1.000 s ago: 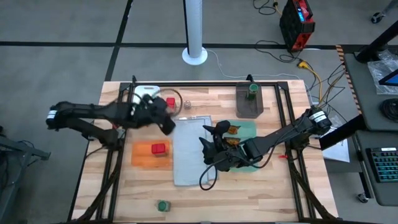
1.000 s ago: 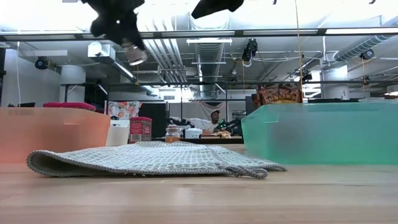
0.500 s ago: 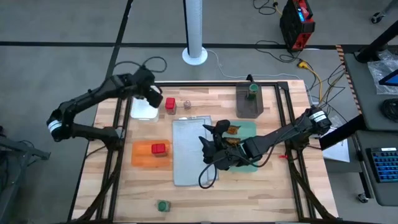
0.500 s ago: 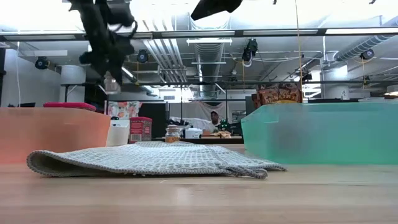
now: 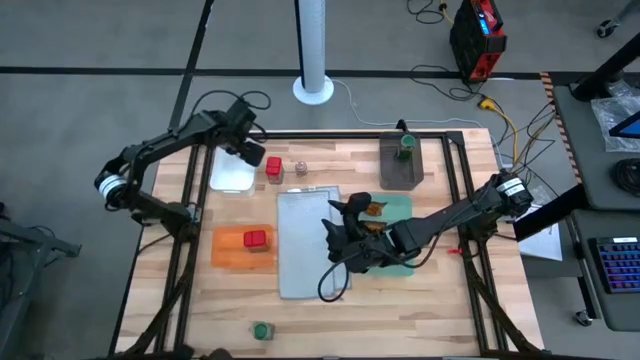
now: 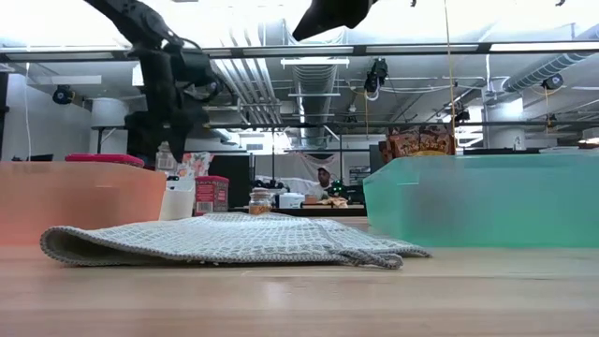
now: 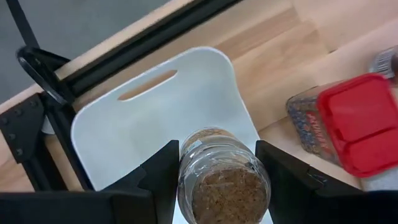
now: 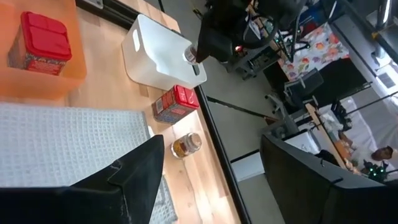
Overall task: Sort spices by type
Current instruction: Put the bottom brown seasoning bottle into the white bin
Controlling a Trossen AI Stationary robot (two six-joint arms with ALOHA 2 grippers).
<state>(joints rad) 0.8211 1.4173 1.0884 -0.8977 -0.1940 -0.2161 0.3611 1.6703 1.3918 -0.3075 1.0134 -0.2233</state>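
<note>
Over the white bin [image 7: 149,112], left claw [image 7: 214,180] clamps a shaker [image 7: 222,180]; no label readable.

Red-lidded containers [image 5: 274,168] [image 5: 256,239]; one in orange bin [image 5: 228,249]. Grey waffle-weave cloth [image 5: 300,250]. Green bin [image 5: 402,208]. White bin [image 5: 230,174]. Green-topped jar [image 5: 261,330]. Clear shaker [image 7: 222,184], brown contents.

Wooden table [image 5: 330,300]; grey cloth [image 5: 305,250]; white bin [image 5: 231,175].
</note>
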